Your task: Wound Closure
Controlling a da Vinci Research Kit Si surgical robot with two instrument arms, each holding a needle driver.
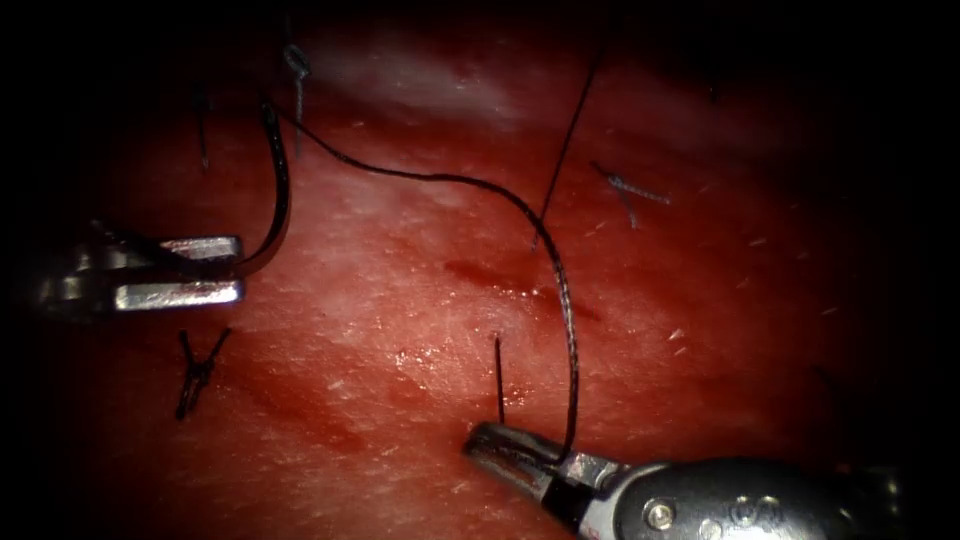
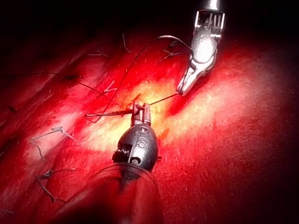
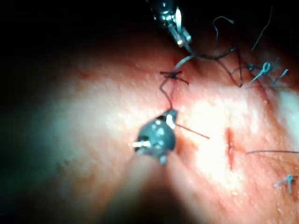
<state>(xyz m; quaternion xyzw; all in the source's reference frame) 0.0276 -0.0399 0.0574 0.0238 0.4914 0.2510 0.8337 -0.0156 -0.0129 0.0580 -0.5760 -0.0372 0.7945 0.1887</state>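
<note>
Left pincer (image 1: 235,270) clamped on needle (image 1: 280,190) toward its pointed end, needle clear of tissue (image 1: 400,300), left of cut (image 1: 500,280). Right pincer (image 1: 500,455) pinching thread (image 1: 565,300). Tied knot (image 1: 197,372) nearby; cut apparently unclosed, stitching left.

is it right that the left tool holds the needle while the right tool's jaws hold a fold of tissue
Not quite. The left tool does hold the needle, gripped near one end of its curve, clear of the tissue. But the right tool is shut on the thread, not on tissue; the endoscope view shows the strand running down into its jaws.
</note>
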